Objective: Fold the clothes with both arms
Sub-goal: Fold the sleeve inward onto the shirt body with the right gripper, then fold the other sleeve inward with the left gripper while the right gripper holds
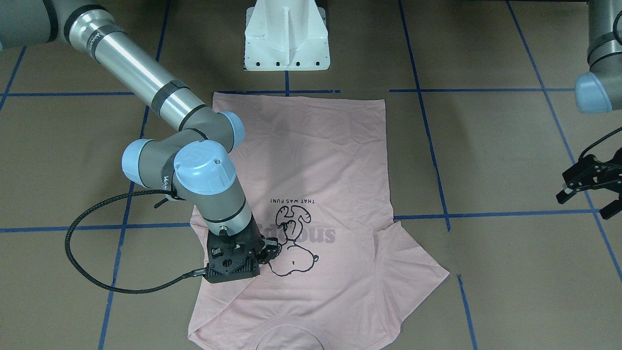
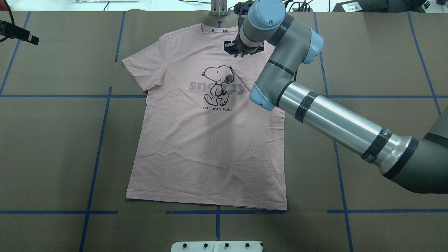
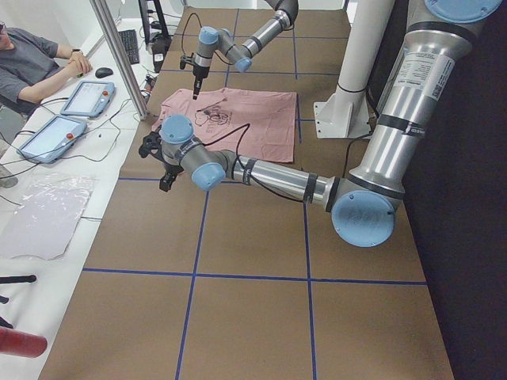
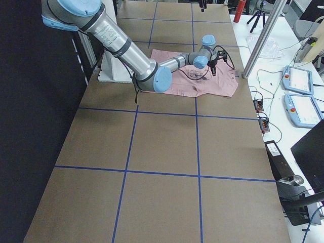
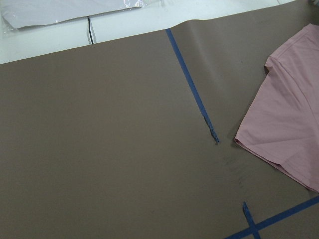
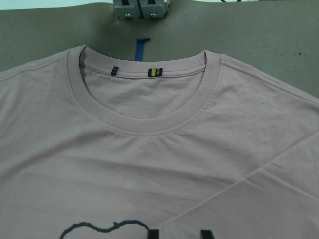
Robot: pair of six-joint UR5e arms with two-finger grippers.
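Brown-papered counter (image 2: 52, 157) with a blue tape grid. Directions are by the overhead view, with the robot at 6 o'clock.

- **T-shirt (image 2: 203, 157):** pale pink, flat, print up. Collar (image 6: 149, 124) at 12 o'clock, hem at 6 o'clock.
- **Right sleeve (image 6: 259, 209):** lay turned in over the chest, its edge touching the dog print (image 2: 217, 84) on the 3 o'clock side.
- **Left sleeve (image 2: 143, 68):** spread flat at 10 o'clock.
- **Right tool (image 1: 266, 252):** low over the turned-in sleeve, jaws parted, apparently holding nothing.
- **Left tool (image 1: 588, 194):** well apart from the cloth at 9 o'clock, over bare counter, jaws parted and empty.
- **Step, as judged:** first sleeve fold just laid, the second not begun.
- **Next move, as judged:** the right tool should lift clear. The left tool should then pinch the left sleeve's hem and carry it toward 3 o'clock.
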